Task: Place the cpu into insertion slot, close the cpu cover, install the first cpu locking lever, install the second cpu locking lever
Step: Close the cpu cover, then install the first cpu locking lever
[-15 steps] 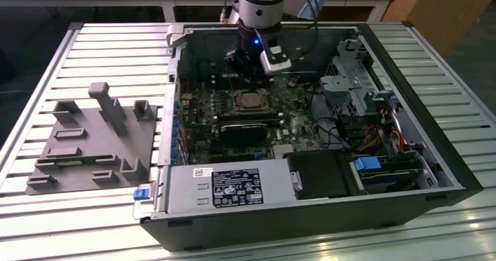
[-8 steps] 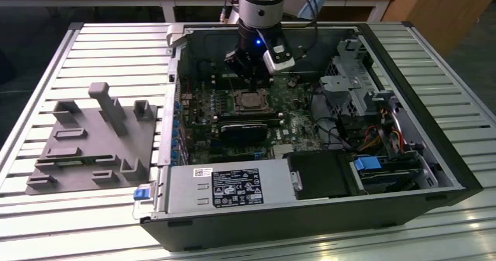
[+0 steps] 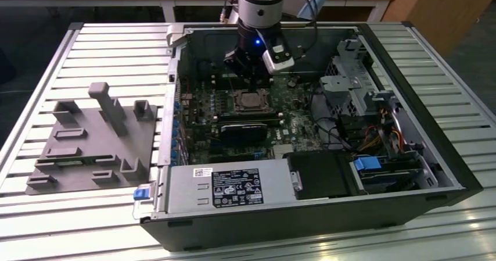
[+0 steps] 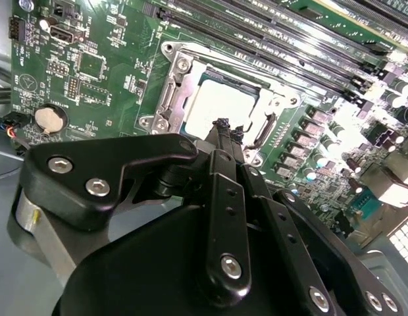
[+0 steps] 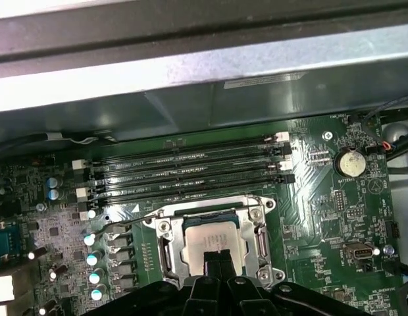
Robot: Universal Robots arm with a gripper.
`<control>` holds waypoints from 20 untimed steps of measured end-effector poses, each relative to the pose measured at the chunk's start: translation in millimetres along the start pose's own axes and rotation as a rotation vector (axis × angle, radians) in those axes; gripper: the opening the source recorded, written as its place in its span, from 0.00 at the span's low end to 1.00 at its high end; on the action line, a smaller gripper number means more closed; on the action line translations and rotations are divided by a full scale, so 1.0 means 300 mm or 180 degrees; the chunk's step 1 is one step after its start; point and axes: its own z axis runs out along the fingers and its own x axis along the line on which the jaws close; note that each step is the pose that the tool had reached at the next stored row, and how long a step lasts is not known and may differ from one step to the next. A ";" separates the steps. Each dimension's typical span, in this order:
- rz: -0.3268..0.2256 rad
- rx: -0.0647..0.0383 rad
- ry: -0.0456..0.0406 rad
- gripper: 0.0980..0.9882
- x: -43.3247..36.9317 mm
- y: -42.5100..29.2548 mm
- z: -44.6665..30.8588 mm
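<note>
The cpu (image 5: pixel 210 238) lies flat in the insertion slot (image 5: pixel 162 226) on the green motherboard, its dull silver top showing. It also appears as the cpu (image 4: pixel 214 102) and the cpu (image 3: pixel 250 100). The cpu cover (image 5: pixel 260 232), a thin silvery frame, lies down around the chip. A thin locking lever (image 5: pixel 125 222) runs along one side of the socket, its end sticking out toward the capacitors. My gripper (image 5: pixel 219 259) hovers just above the chip's near edge with its fingertips pressed together and nothing between them. It is seen again as the gripper (image 4: pixel 224 126) and the gripper (image 3: pixel 246 82).
Long black memory slots (image 5: pixel 191 172) run beside the socket, and a coin battery (image 5: pixel 351 162) sits nearby. The case wall (image 5: pixel 191 72) rises behind. A black block (image 3: pixel 244 130), power supply (image 3: pixel 232 185) and drive cage (image 3: pixel 356 83) crowd the case. A grey fixture (image 3: pixel 93 139) lies outside it.
</note>
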 end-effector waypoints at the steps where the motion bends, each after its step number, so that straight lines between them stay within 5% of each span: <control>1: 0.0000 0.0000 0.0000 0.01 0.001 0.000 0.000; 20: 0.0000 0.0000 0.0000 0.01 0.014 -0.002 0.000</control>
